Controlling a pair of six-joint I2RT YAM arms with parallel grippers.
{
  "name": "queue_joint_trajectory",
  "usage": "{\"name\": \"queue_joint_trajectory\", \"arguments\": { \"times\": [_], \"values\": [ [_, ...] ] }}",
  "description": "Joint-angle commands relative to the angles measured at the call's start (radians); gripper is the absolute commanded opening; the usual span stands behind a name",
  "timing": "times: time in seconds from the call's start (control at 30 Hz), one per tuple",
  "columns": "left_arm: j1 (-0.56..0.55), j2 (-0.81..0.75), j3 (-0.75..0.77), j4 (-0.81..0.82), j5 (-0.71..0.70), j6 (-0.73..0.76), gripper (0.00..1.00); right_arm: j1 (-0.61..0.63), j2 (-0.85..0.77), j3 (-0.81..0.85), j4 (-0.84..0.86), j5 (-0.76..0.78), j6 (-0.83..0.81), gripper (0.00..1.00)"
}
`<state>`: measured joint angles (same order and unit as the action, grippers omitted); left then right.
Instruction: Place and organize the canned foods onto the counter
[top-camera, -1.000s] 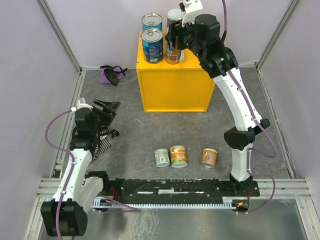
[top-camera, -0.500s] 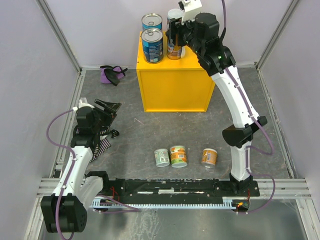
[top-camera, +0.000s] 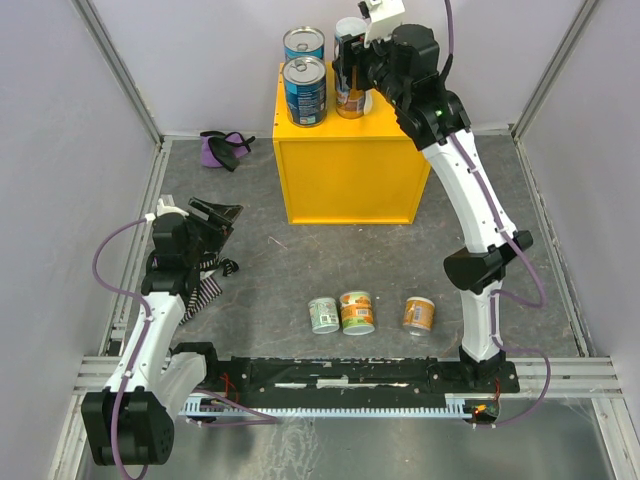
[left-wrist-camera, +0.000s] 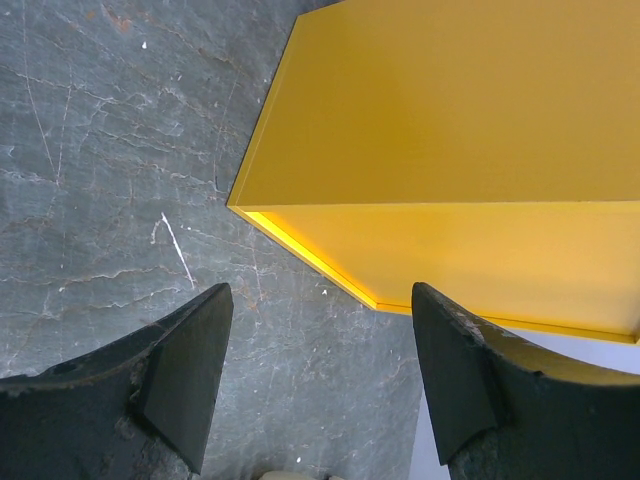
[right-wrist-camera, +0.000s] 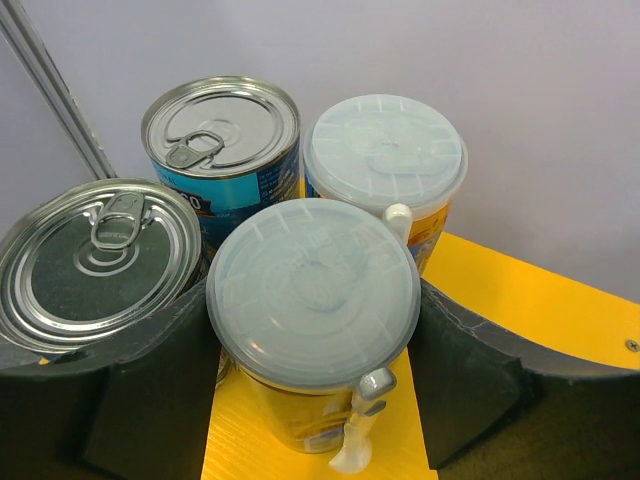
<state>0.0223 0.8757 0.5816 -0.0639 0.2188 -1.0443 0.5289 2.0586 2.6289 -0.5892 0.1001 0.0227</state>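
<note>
- Four cans (top-camera: 305, 88) on counter (top-camera: 345, 180): two blue left, two orange right.
- Right pincer (right-wrist-camera: 312, 300) grips near orange can (right-wrist-camera: 312, 270), upright, just beside the other.
- Three cans on table (top-camera: 280, 280), near side: green can (top-camera: 323, 314) touching short orange can (top-camera: 357, 312), third can (top-camera: 419, 314) apart.
- Left pincer (left-wrist-camera: 320, 300) open, empty, above table, facing counter.
</note>
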Motion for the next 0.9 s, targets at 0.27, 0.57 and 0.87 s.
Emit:
{"name": "queue_joint_trajectory", "arguments": {
  "times": [0.27,0.57,0.87],
  "values": [
    [0.002,-0.027,0.021,0.038,-0.012,0.037,0.78,-0.011,0.021,0.05,0.092,0.003,-0.023,0.11],
    [0.003,-0.042,0.01,0.032,-0.014,0.03,0.78,-0.014,0.013,0.022,0.082,-0.006,-0.004,0.48],
    [0.002,-0.06,0.01,0.024,-0.013,0.02,0.78,-0.014,-0.004,-0.002,0.069,0.001,0.009,0.84]
  ]
}}
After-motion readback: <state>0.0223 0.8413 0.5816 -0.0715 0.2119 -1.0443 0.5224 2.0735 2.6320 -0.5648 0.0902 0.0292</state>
